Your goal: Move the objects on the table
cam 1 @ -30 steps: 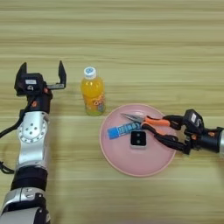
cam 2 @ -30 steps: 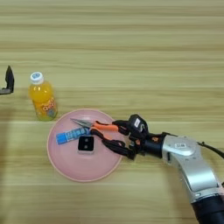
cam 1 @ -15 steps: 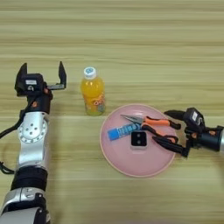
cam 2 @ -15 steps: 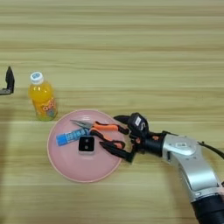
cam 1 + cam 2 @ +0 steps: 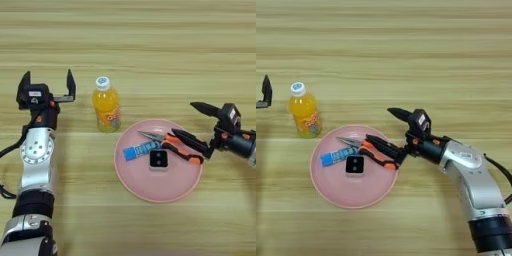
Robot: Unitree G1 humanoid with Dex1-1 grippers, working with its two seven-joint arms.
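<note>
A round pink plate (image 5: 150,192) holds the orange-and-black pliers (image 5: 172,143), a blue tube (image 5: 141,150) and a small black square block (image 5: 158,159). The orange juice bottle (image 5: 105,106) stands upright just left of the plate. My right gripper (image 5: 192,122) is open at the plate's right rim. Its lower finger (image 5: 189,140) lies along the pliers' handles, and its upper finger (image 5: 202,107) points left above the table, clear of them. Open and idle, my left gripper (image 5: 47,85) is raised left of the bottle.
The wooden table (image 5: 150,40) stretches bare behind the plate and bottle. My right forearm (image 5: 476,180) runs in from the lower right. In the right eye view only one finger (image 5: 266,90) of my left gripper shows at the edge.
My right gripper's fingers have spread wider, the upper one lifting away from the pliers. The pliers stay on the plate. The left arm has not moved.
</note>
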